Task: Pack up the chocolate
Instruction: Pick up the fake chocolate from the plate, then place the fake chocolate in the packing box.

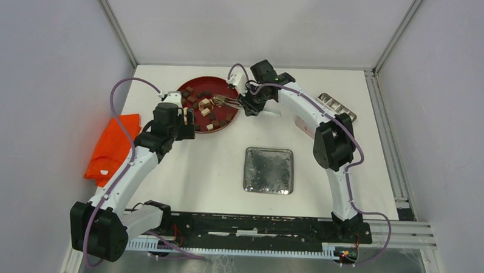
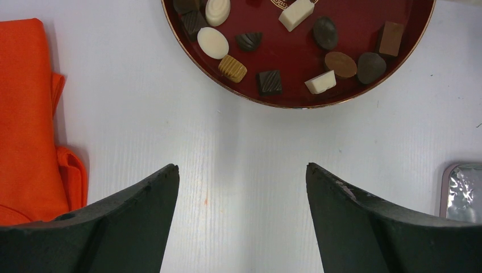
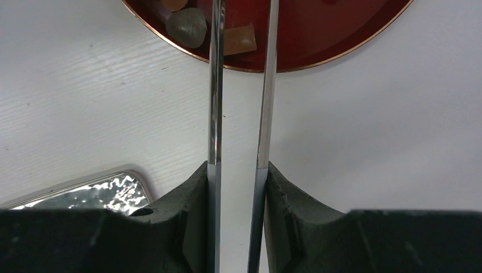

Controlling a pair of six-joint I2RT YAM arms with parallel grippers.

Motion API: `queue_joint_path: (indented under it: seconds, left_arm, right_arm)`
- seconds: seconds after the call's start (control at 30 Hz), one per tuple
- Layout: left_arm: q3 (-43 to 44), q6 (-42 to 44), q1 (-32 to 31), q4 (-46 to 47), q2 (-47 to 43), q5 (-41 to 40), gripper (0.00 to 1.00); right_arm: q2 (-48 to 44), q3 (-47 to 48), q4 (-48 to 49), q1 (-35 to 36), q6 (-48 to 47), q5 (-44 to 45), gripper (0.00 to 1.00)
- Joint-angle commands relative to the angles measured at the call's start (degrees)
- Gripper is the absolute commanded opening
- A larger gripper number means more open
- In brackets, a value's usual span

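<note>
The chocolate lies as several small dark, light brown and cream pieces on a round dark-red plate at the back of the table. My right gripper is shut on a pair of metal tongs whose tips reach over the plate among the pieces. In the right wrist view the two tong blades run from the gripper to the plate, next to a greyish chocolate. My left gripper is open and empty above the bare table, just short of the plate and a white oval chocolate.
An orange cloth lies at the left edge, also seen as the orange cloth beside my left fingers. A shiny square metal tray sits in the middle. A compartmented box stands at the right, partly behind the right arm.
</note>
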Motion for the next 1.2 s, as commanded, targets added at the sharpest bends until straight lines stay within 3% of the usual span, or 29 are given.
queue_joint_path:
  seconds: [0.0,0.27,0.6,0.87,1.17]
  left_arm:
    - [0.61,1.91,0.36,1.61,-0.89,-0.29,0.87]
    - [0.53,1.82,0.36,1.53,-1.91,0.12,0.87]
    - [0.48,1.64,0.37,1.64,-3.85,1.54,0.87]
    - [0.43,1.49,0.37,1.67,-4.71,2.31,0.87]
    - [0.35,1.55,0.36,1.68,-4.85,2.53,0.87]
  right_arm:
    - [-8.75,-2.08,3.07,0.07,0.83,-3.29,0.00]
    - [-26.06,-19.79,5.52,-5.43,-0.12,-6.94,0.00]
    - [-42.97,-42.45,7.32,-27.48,-2.40,-8.25,0.00]
    - [-43.01,-47.46,7.81,-40.56,-5.34,-7.28,0.00]
    - [-40.69,-48.63,7.25,-43.19,-6.38,-7.45,0.03]
